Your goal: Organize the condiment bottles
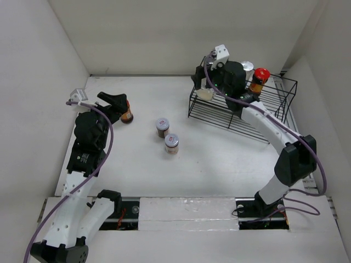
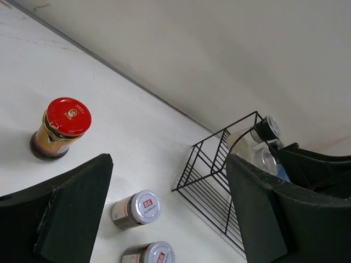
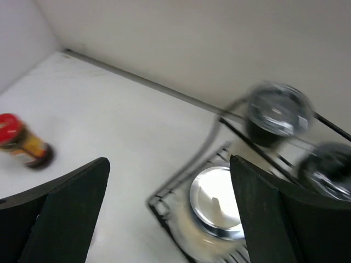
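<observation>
A red-capped jar (image 1: 126, 113) with brown contents stands at the left, also in the left wrist view (image 2: 60, 129). My left gripper (image 1: 117, 105) is open and empty well above it (image 2: 170, 219). Two silver-capped jars (image 1: 162, 127) (image 1: 171, 143) stand mid-table, seen between the left fingers (image 2: 135, 208) (image 2: 149, 255). My right gripper (image 1: 202, 85) is open and empty above the left end of the black wire rack (image 1: 263, 129), over a pale silver-lidded shaker (image 3: 216, 203). In the rack also stand a red-capped bottle (image 1: 259, 80), a silver-capped one (image 1: 248, 68) and two dark-capped jars (image 3: 277, 112) (image 3: 326, 170).
White walls close in the table at the back and both sides. The rack (image 2: 219, 181) sits at the back right near the wall. The right wrist view is blurred and shows the red-capped jar (image 3: 22, 142) far off at the left.
</observation>
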`<action>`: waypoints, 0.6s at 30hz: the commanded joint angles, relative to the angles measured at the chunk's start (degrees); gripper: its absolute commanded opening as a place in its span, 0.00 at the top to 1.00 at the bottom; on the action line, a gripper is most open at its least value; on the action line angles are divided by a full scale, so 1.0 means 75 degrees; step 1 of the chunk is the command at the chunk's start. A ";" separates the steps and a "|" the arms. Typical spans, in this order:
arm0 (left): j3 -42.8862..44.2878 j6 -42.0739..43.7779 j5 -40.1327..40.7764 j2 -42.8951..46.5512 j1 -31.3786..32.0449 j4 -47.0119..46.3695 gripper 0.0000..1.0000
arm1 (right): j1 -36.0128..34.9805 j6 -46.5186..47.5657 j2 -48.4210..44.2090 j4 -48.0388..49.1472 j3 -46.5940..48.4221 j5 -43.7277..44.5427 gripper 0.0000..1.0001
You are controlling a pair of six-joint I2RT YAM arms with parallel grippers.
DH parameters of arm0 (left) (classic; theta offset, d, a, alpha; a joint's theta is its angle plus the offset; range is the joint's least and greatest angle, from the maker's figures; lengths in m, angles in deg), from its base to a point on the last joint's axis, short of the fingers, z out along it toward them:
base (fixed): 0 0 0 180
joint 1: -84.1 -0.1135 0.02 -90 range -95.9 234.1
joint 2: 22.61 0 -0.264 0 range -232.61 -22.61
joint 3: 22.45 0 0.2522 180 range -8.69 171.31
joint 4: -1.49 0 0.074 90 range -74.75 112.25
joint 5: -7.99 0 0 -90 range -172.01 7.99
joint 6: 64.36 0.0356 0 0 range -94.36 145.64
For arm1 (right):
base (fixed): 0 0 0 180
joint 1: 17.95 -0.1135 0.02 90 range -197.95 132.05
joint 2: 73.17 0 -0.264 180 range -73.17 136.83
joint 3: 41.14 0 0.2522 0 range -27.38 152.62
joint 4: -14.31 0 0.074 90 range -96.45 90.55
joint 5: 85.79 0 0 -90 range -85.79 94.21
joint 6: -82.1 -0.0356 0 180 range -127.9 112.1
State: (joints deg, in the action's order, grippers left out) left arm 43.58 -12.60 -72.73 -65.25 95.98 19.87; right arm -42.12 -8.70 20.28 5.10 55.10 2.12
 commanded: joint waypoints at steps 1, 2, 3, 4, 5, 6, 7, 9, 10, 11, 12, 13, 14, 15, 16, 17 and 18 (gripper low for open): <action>0.0308 -0.0233 0.0263 0.0036 -0.0002 -0.0089 0.19 | -0.0843 0.0153 -0.0004 0.0342 0.0639 -0.0903 0.05; 0.0308 -0.0234 0.0263 0.0036 -0.0002 -0.0089 0.18 | -0.1042 0.0153 0.0415 0.0342 0.0872 -0.1114 0.06; 0.0308 -0.0234 0.0344 0.0129 -0.0002 -0.0170 0.17 | -0.1427 0.0153 0.0941 0.0411 0.1211 -0.1569 0.06; 0.0308 -0.0234 0.0473 0.0130 -0.0002 -0.0171 0.17 | -0.1616 0.0153 0.0946 0.0412 0.1214 -0.1782 0.06; 0.0308 -0.0234 0.0543 0.0199 -0.0002 -0.0067 0.16 | -0.1792 0.0153 0.1503 0.0493 0.1597 -0.1958 0.06; 0.0378 -0.0234 0.0614 0.0269 -0.0002 0.0004 0.16 | -0.1945 0.0153 0.1787 0.0494 0.1798 -0.2099 0.06; 0.0378 -0.0234 0.0684 0.0375 -0.0002 0.0005 0.16 | -0.2201 0.0153 0.2068 0.0564 0.1997 -0.2391 0.06; 0.0099 -0.0326 0.0767 0.0784 -0.0002 -0.0182 0.12 | -0.2402 0.0072 0.2921 0.0762 0.2616 -0.2860 0.05; 0.0004 -0.0327 0.0836 0.0902 -0.0002 -0.0368 0.11 | -0.2496 0.0002 0.3228 0.0833 0.2841 -0.3129 0.05; 0.0003 -0.0327 0.0837 0.0973 -0.0002 -0.0370 0.11 | -0.2683 0.0001 0.3533 0.0834 0.3086 -0.3132 0.05; 0.0003 -0.0327 0.0837 0.0973 -0.0002 -0.0370 0.09 | -0.2777 -0.0080 0.4105 0.0834 0.3588 -0.3132 0.04; 0.0003 -0.0327 0.0837 0.0973 -0.0002 -0.0289 0.09 | -0.2859 -0.0081 0.4377 0.0834 0.3848 -0.3132 0.04; 0.0073 -0.0327 0.0837 0.0973 -0.0002 -0.0288 0.09 | -0.3011 -0.0081 0.4647 0.0753 0.4094 -0.3132 0.04; 0.0074 -0.0327 0.0837 0.0973 -0.0002 -0.0288 0.09 | -0.3013 -0.0081 0.4893 0.0671 0.4352 -0.3062 0.02; 0.0074 -0.0327 0.0837 0.0973 -0.0002 -0.0288 0.09 | -0.3129 -0.0081 0.5313 0.0565 0.4772 -0.2980 0.01; 0.0178 -0.0327 0.0768 0.0857 -0.0002 -0.0288 0.09 | -0.3130 -0.0151 0.5503 0.0564 0.4950 -0.2724 0.01; 0.0179 -0.0258 0.0686 0.0787 -0.0002 -0.0288 0.09 | -0.3211 -0.0151 0.5691 0.0495 0.5138 -0.2652 0.01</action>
State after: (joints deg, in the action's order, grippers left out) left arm 43.56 -14.76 -67.16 -57.53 95.98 19.50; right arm -65.42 -9.05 62.48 7.22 87.25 -18.12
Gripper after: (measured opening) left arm 0.906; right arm 0.993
